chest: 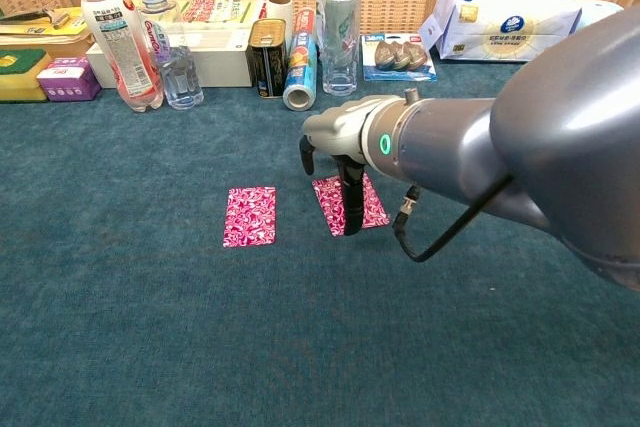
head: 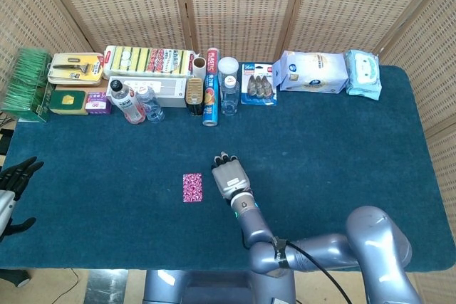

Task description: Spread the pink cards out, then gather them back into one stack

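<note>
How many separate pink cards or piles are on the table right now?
2. One pink card lies alone on the cloth; a second pink pile sits under the right hand's fingers. More cards may be stacked there, hidden.

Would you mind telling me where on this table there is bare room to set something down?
The blue cloth right of the robot hand is bare up to the tissue packs. The front left, below the lone pink card, is free too. The back edge is crowded with bottles and boxes; the second pink card lies under the robot hand.
</note>
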